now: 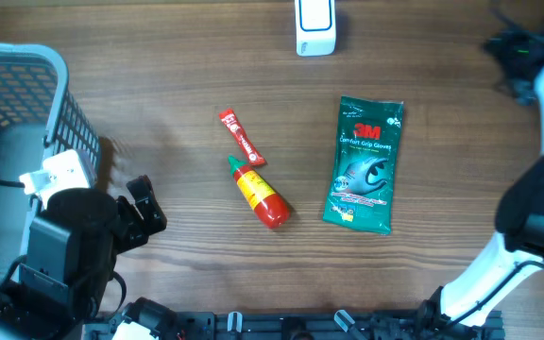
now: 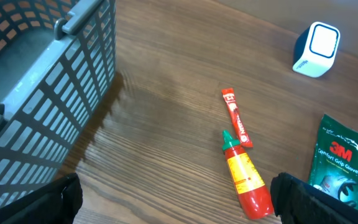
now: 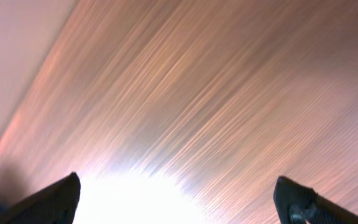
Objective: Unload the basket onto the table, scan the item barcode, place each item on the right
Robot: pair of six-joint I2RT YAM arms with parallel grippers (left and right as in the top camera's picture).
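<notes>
So left gripper (image 2: 176, 200) and right gripper (image 3: 178, 199) both sit spread wide, holding nothing, and the green plastic 3M glove packet (image 1: 365, 165) lies flat on the wooden tabletop (image 1: 159, 94) near a red squeeze bottle (image 1: 261, 194).

table (image 1: 178, 85): wood | on it: basket (image 1: 26, 64) (far left), scanner (image 1: 314, 26), sachet (image 1: 242, 138), sauce bottle (image 1: 261, 194), glove pack (image 1: 366, 165)

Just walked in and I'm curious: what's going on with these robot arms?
Nothing is being handled right now. Both arms' tools are open and empty: the left tool hovers beside the grey mesh basket, the right tool over bare wooden table. A red sauce bottle with a green cap, a thin red sachet and a green glove packet lie untouched mid-table; the white-and-blue scanner stands at the far edge. No scan is under way.
</notes>
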